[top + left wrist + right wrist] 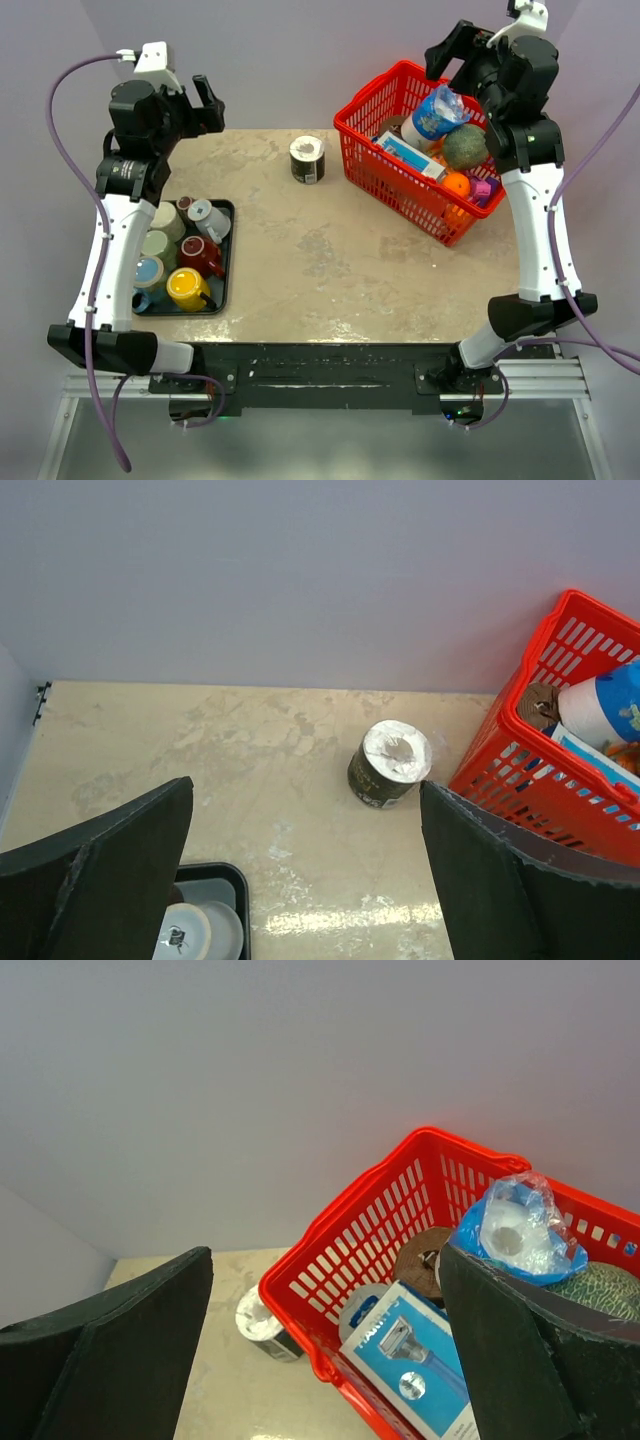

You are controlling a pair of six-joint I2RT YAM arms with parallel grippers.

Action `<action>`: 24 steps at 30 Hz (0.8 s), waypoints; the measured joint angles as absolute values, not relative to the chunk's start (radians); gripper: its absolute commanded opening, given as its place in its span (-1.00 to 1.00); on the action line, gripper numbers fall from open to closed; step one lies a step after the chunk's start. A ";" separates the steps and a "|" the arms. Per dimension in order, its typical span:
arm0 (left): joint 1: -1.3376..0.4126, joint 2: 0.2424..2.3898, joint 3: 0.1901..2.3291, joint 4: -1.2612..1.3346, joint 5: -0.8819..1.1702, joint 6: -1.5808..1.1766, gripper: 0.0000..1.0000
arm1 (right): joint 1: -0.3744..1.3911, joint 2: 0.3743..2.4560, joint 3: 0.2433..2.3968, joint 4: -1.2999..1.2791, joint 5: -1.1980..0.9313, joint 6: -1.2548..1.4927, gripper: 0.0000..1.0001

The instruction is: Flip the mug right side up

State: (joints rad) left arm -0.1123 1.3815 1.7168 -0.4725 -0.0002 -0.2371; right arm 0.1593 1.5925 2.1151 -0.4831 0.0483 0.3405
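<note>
Wrapped toilet roll (307, 158) stands alone at the back of the table (330, 260), approx. mid-width, btwn tray and basket, touching neither. Far left, your left gripper (305, 788) hangs over the back-left corner, fingers spread wide, nothing btwn them. The black tray (229, 270) of cups under it is partly covered by the left arm from above and cut off in the left wrist view. The red basket (400, 190) hides part of the roll from the right wrist cam. The right gripper (325, 1252) is above the basket, also spread, empty. Roll's long axis is vertical, with a pale end up and dark wrap below.
</note>
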 measured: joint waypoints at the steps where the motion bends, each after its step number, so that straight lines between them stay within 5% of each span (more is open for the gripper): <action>1: -0.112 1.382 1.709 -0.467 -0.002 -0.243 0.99 | 0.159 1.592 2.115 -0.486 0.039 0.340 0.98; 11: -0.096 1.260 1.464 -0.419 -0.078 -0.252 0.99 | 0.176 1.640 2.150 -0.477 -0.226 0.324 0.98; 24: 0.060 1.246 1.341 -0.692 -0.136 -0.469 0.99 | 0.593 1.714 1.940 -0.373 -0.312 0.267 0.98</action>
